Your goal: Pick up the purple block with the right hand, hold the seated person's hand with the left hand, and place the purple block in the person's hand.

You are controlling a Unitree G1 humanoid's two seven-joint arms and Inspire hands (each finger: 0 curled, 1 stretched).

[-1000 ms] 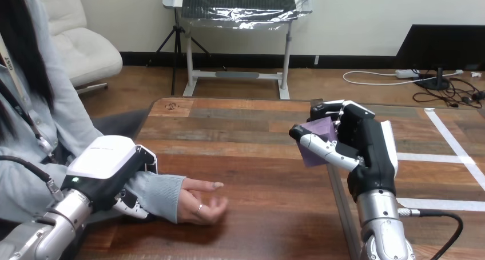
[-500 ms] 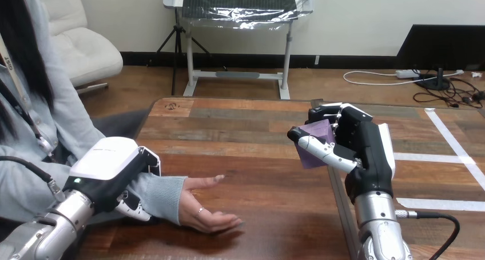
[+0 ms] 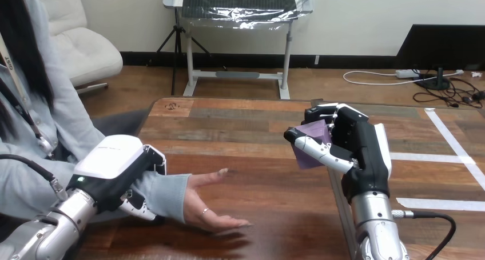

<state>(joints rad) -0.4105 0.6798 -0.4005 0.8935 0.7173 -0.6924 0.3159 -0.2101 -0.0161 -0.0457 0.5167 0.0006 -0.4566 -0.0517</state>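
Purple block (image 3: 311,143) gripped by the right hand's (image 3: 357,148) curled fingers and thumb, raised above the table (image 3: 240,128) toward its right edge; left hand (image 3: 114,168) curled round the person's wrist (image 3: 166,194) near the front-left corner, the person's hand (image 3: 211,206) palm-up.

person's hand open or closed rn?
Open: the person's hand is palm up, fingers stretched out, nothing in it. The purple block is in the right hand, apart from it.

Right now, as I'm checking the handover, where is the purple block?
In the head view's right half, the purple block sits in the right hand, apart from the person's hand at left.
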